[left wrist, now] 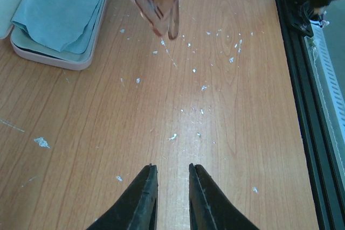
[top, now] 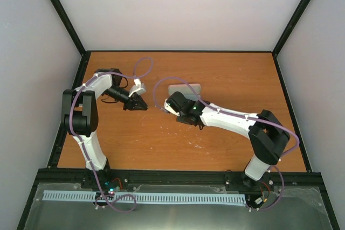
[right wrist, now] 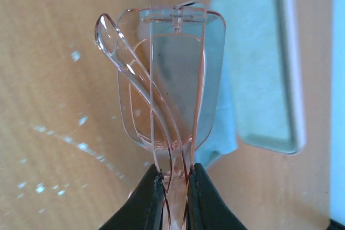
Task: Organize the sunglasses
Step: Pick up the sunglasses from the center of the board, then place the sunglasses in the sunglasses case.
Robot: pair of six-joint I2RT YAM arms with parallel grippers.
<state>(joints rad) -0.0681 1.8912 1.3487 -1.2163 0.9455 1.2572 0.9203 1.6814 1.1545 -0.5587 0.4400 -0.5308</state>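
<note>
The sunglasses (right wrist: 167,79), folded, with clear amber lenses and a thin frame, are pinched at one end in my right gripper (right wrist: 172,179), which holds them above the table. They also show at the top of the left wrist view (left wrist: 159,1). The open pink case (right wrist: 264,63) lies just beyond them, with a light blue cloth (left wrist: 59,9) lying in it. In the top view my right gripper (top: 168,106) hovers just in front of the case (top: 185,89). My left gripper (top: 141,104) faces it from the left, jaws a little apart and empty (left wrist: 172,168).
The wooden table (left wrist: 215,122) is dotted with small white flecks. A black frame rail (left wrist: 302,79) runs along the table's edge at the right of the left wrist view. Grey walls enclose the table's back and sides.
</note>
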